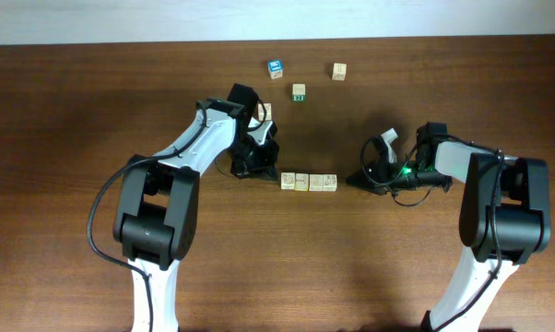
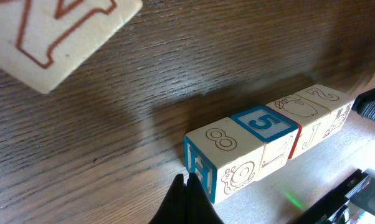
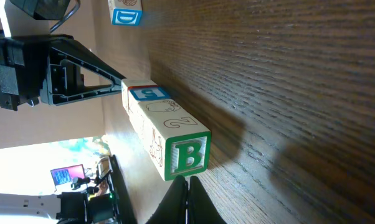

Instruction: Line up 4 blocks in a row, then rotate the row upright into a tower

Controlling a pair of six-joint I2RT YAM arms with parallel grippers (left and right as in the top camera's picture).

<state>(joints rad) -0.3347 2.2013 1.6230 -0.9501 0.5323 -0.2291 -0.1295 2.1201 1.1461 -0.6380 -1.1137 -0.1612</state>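
A dark brown wooden worktop (image 1: pixel 75 111) fills the view, with a pale strip of wall beyond its far edge. The four blocks (image 1: pixel 309 182) lie about midway between the far and near edges, side by side and touching, in a straight row parallel to the near edge. From the left wrist view their tops read 8, a blue-framed 5, an acorn-like drawing and a 2, with a blue H on the near end face; from the right wrist view the other end face bears a green B. The left gripper (image 1: pixel 274 174) is clenched, its tip at the H end of the row; the right gripper (image 1: pixel 350 181) is likewise clenched, its tip just beside the B end; whether either tip touches the wood cannot be told. Toward the far edge stand a blue-topped cube (image 1: pixel 276 67), a green-sided cube (image 1: pixel 299 92) and a pale cube (image 1: pixel 339 71), all apart; a lettered cube (image 1: pixel 266 112) sits just beside the left arm.
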